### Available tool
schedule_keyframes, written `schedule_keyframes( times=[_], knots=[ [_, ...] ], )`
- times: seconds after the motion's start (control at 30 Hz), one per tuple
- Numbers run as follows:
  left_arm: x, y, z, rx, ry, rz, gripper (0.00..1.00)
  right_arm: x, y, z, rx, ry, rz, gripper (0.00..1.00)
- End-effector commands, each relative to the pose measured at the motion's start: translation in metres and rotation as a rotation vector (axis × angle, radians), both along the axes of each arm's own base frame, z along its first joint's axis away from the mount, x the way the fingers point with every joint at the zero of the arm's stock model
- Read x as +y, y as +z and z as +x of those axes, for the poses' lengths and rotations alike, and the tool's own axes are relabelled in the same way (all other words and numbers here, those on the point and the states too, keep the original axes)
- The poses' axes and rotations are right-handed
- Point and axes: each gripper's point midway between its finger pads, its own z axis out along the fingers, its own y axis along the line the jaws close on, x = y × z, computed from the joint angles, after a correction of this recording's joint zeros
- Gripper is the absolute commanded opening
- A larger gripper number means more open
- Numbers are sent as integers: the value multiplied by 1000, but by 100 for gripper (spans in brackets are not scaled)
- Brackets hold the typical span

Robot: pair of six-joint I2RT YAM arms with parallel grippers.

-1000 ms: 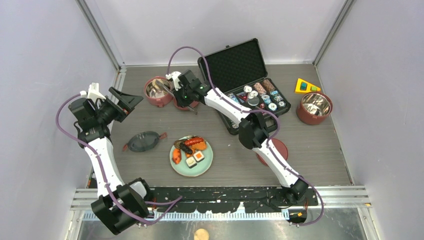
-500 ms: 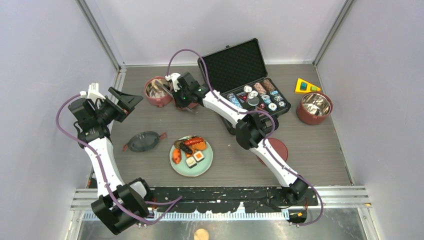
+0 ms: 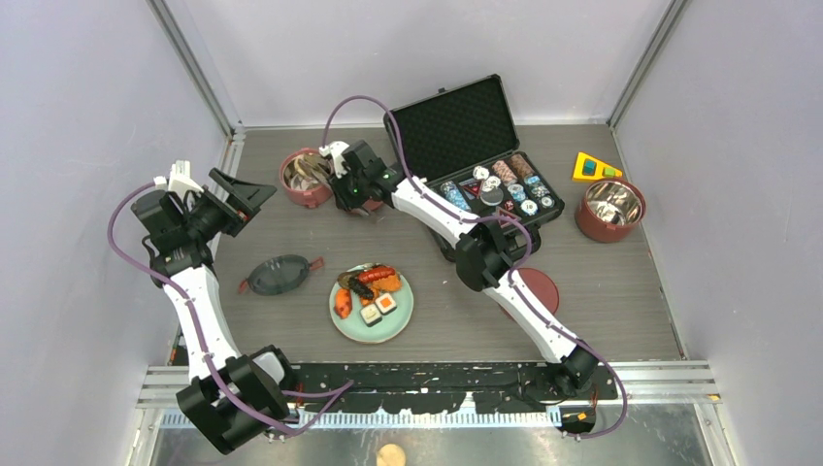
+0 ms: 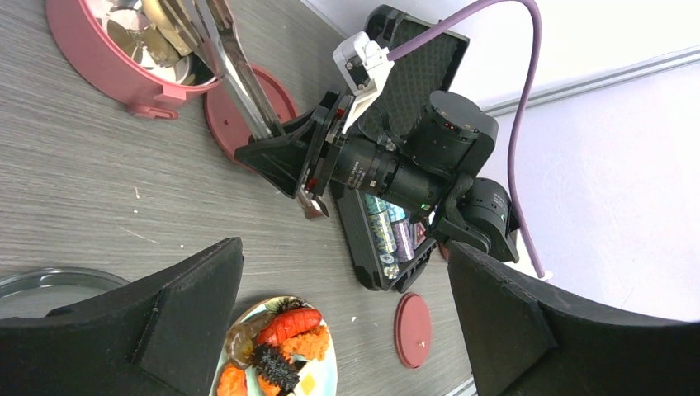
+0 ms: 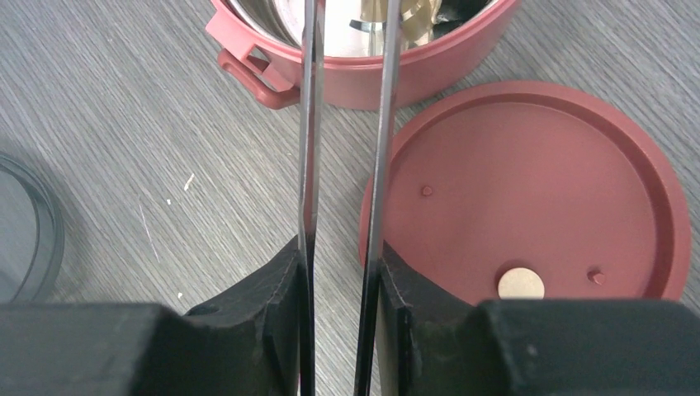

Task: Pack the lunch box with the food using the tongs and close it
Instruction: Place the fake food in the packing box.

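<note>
right wrist view: my right jaws clamp the tongs [image 5: 308, 148], tips over an open lunch box tier [image 5: 363, 82] beside its flat lid [image 5: 528, 190]; food [image 3: 369, 291] mostly waits on the plate [image 3: 398, 320], my left jaws gape empty, closing undone.

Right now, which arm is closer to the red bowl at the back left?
Right. The right fingers are just beside the red bowl, gripping the tongs that reach into it. The left fingers hang open farther away on its other side.
</note>
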Motion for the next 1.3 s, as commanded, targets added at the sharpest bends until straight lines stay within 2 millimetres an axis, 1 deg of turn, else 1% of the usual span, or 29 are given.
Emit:
schedule_keyframes(
  times=[0.0,0.13,0.37,0.53,0.67,0.83,1.0,1.03,1.1,1.17,1.2,1.23,1.27],
  knots=[
    [1,9,1,-42,-16,5,96,18,38,7,-76,8,96,38],
    [0,10,1,-42,-19,1,96,18,42,7,-82,9,98,40],
    [1,9,2,-42,-19,0,96,18,55,5,-92,11,111,44],
    [0,10,1,-43,-19,-1,96,17,75,2,-104,20,127,48],
    [0,11,1,-44,-17,1,96,16,92,-2,-118,27,140,48],
    [0,10,1,-42,-19,1,96,10,122,-9,-134,36,160,48],
    [0,9,0,-38,-20,5,96,-7,160,-27,-136,56,169,48],
    [0,9,0,-36,-20,6,96,-13,160,-32,-122,58,159,48],
    [0,8,0,-30,-19,6,96,-26,170,-43,-107,67,153,48],
    [0,8,0,-29,-20,10,96,-41,172,-56,-92,93,126,48],
    [0,9,-1,-28,-20,11,96,-49,173,-65,-83,108,112,48],
    [0,9,-1,-27,-19,11,96,-59,180,-76,-83,125,102,48],
    [0,9,-1,-28,-19,12,96,-67,179,-86,-74,147,85,48]
  ],
)
